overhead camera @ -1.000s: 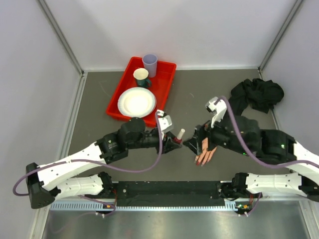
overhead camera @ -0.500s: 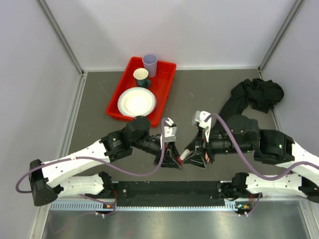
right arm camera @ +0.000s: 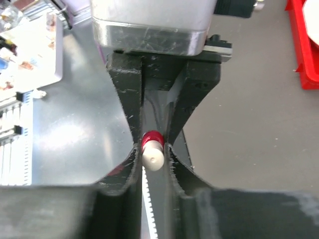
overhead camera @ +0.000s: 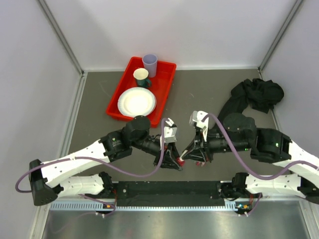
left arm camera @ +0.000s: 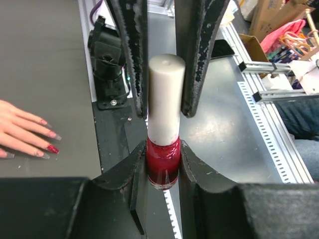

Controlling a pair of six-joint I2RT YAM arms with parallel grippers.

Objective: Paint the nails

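Observation:
A small polish bottle [left arm camera: 163,164] with red glass and a tall white cap [left arm camera: 166,99] hangs between both grippers near the table's front edge. My left gripper [left arm camera: 162,147] is shut on the red glass body. My right gripper [right arm camera: 152,152] is closing on the white cap [right arm camera: 153,158], facing the left one [overhead camera: 172,159]. The mannequin hand [left arm camera: 20,129] lies flat on the grey table at the left of the left wrist view. Its nails [left arm camera: 52,148] show red and pale pink. In the top view the right gripper [overhead camera: 188,155] covers the hand.
A red tray [overhead camera: 167,82] at the back holds a white plate [overhead camera: 136,102] and two cups [overhead camera: 141,76]. A black cloth [overhead camera: 256,94] lies at the back right. A black rail [overhead camera: 169,188] runs along the near edge below the grippers.
My right gripper turned to the bottle and is closing on its cap. The left gripper carried the bottle nearer the front edge and has held still since.

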